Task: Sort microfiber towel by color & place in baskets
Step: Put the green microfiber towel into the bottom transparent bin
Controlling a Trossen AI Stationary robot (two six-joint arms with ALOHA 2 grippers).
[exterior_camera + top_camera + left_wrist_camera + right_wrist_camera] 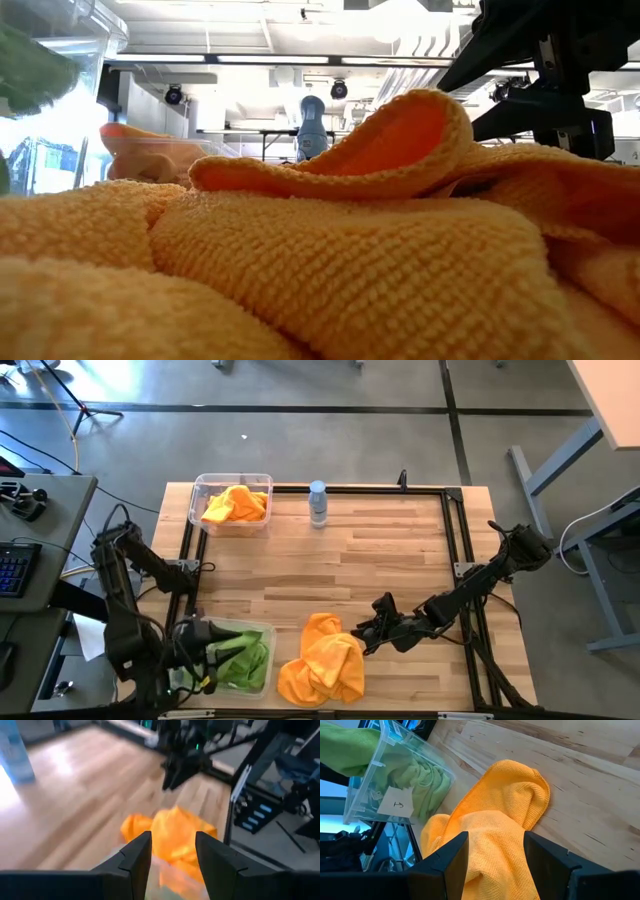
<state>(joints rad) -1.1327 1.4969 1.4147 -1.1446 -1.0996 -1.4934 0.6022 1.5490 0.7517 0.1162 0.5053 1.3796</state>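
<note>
Step in hand: picking the loose orange towels (322, 665) off the worktop (400, 560), as I judge it, to carry them to the far basket (233, 503).
Orange towels: a crumpled heap at about 6 o'clock on the worktop, just beside the near basket (225, 656) on its 3 o'clock side; whether they touch its wall I cannot tell.
Near basket: at about 7 o'clock, holding green towels (240, 655).
Far basket: at about 11 o'clock, already holding an orange towel (237, 505); a water bottle (318, 503) stands just beside it toward 12 o'clock.
Right gripper (375, 628): low at the heap's 3 o'clock edge, fingers (445, 860) spread apart with nothing between them, orange cloth directly ahead.
Left gripper (196, 643): over the near basket's 9 o'clock end, fingers (135, 857) parted and empty.
Doing it well: drive the right fingers down onto a raised fold, not the flat edge, so they bite only one layer; the heap looks like more than one cloth, and a deep bite could lift both.
Carry: lift clear before swinging toward 11 o'clock, passing wide of the bottle.
Risk: a trailing corner could catch the near basket's rim.
</note>
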